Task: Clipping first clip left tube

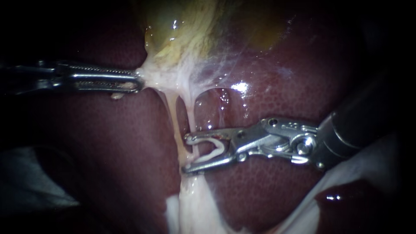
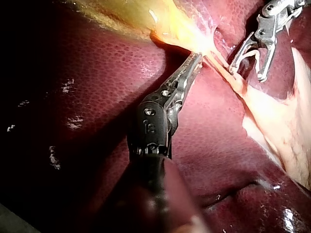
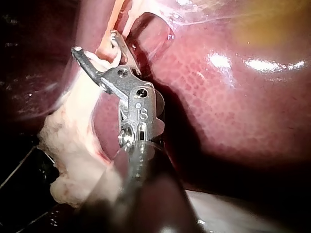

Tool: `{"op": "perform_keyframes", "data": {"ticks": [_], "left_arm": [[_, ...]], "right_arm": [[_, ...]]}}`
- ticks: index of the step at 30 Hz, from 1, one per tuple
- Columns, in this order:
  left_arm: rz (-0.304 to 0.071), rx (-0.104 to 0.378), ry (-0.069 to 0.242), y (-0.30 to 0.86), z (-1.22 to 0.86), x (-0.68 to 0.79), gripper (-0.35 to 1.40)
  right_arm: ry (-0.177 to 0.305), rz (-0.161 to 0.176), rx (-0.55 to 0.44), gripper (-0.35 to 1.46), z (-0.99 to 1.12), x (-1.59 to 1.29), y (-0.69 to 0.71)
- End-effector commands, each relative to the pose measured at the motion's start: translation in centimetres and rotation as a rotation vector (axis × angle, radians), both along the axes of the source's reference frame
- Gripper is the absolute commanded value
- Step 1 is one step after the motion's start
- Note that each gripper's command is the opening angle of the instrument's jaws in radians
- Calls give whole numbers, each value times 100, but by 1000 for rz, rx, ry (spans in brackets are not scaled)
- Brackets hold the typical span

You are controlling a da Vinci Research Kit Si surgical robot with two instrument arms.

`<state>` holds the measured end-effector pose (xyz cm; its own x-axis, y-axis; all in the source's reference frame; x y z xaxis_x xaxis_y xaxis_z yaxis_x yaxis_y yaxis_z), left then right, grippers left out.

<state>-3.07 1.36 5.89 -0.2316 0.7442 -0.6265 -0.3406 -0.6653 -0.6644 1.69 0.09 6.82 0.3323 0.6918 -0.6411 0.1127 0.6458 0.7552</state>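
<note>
The left tube [image 1: 172, 115] is a pale strand running down from white tissue [image 1: 162, 80] under the gallbladder [image 1: 182, 30], over the dark red liver [image 1: 281, 86]. A second thin strand [image 1: 190, 115] runs just beside it, and the two join lower down. The right instrument [image 1: 185, 154] comes in across the liver. Its jaws stand wide apart and carry a white clip [image 1: 215, 149], bent in a V, that touches both of them. The jaw tips reach the left tube, one above and one below the crossing; the clip is still spread and has not closed on anything. In the right wrist view the tube [image 3: 103, 47] passes between the jaws of that instrument [image 3: 95, 42]. How deep it sits there I cannot tell. The left instrument [image 1: 138, 81] lies level, its toothed jaws closed on the tissue, which is drawn to a taut point. The left wrist view shows this instrument [image 2: 197, 60] clamped at the same spot, with the right instrument [image 2: 248, 60] near, ahead of it.
</note>
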Motion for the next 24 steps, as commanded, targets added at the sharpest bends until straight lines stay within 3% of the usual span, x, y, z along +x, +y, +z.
{"op": "perform_keyframes", "data": {"ticks": [1, 12, 24], "left_arm": [[0, 0, 0, 0, 0, 0, -35], [0, 0, 0, 0, 0, 0, -35], [0, 0, 0, 0, 0, 0, -35]], "right_arm": [[0, 1, -1, 50, 2, 0, 1], [-5, 7, -7, 50, 14, 3, 2], [23, -31, -5, 50, 20, 14, -4]]}}
